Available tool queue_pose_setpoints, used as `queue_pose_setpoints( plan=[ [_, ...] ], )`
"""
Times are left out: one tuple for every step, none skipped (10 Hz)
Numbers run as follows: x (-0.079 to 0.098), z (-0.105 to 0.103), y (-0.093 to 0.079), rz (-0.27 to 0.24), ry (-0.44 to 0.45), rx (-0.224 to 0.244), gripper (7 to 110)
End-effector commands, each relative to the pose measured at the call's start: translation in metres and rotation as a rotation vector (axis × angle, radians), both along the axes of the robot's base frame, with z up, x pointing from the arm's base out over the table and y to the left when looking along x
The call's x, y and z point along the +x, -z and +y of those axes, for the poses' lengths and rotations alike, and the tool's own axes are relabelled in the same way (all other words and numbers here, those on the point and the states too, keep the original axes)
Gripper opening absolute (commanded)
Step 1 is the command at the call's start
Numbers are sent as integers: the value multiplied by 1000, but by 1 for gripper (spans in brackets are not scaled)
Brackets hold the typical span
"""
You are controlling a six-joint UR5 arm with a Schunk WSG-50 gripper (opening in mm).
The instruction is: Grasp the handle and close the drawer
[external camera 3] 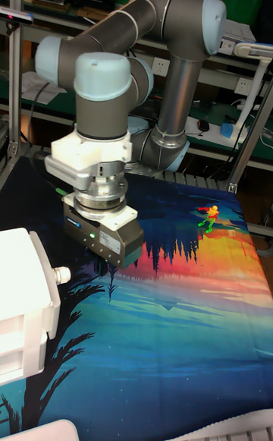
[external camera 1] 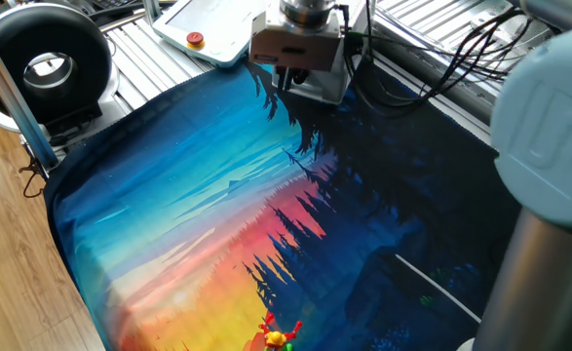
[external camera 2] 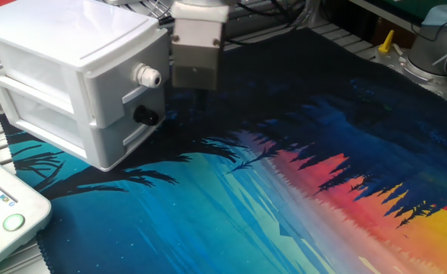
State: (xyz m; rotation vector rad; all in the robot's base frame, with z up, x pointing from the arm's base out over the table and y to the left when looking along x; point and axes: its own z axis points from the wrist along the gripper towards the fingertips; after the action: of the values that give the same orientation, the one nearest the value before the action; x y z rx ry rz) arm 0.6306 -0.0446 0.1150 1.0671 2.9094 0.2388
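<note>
The drawer is a pale white two-tier unit at the left of the painted cloth, with a white knob handle on the upper front and a black knob on the lower. My gripper hangs just right of the knobs, close to them but not touching, with its dark fingers together and nothing between them. In one fixed view my gripper covers most of the drawer. In the tall view my gripper points down, right of the drawer and its white knob.
A white panel with a red button lies off the cloth beside the drawer. A black ring-shaped device stands at the table corner. Cables run behind. A small toy figure sits at the cloth's far end.
</note>
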Motion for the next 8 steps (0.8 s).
queue_pose_setpoints(
  plan=[
    [7, -17, -10, 22, -1, 20, 7],
    [10, -22, -11, 22, -2, 9, 7],
    [12, -26, -13, 34, -5, 1, 7],
    [12, -29, -14, 42, -12, -4, 7],
    [15, -32, -14, 30, -35, -9, 7],
    [17, -34, -14, 22, -54, -11, 22],
    [20, -36, -12, 9, -76, -18, 22],
    [22, -37, -11, 5, -82, -22, 22]
  ],
)
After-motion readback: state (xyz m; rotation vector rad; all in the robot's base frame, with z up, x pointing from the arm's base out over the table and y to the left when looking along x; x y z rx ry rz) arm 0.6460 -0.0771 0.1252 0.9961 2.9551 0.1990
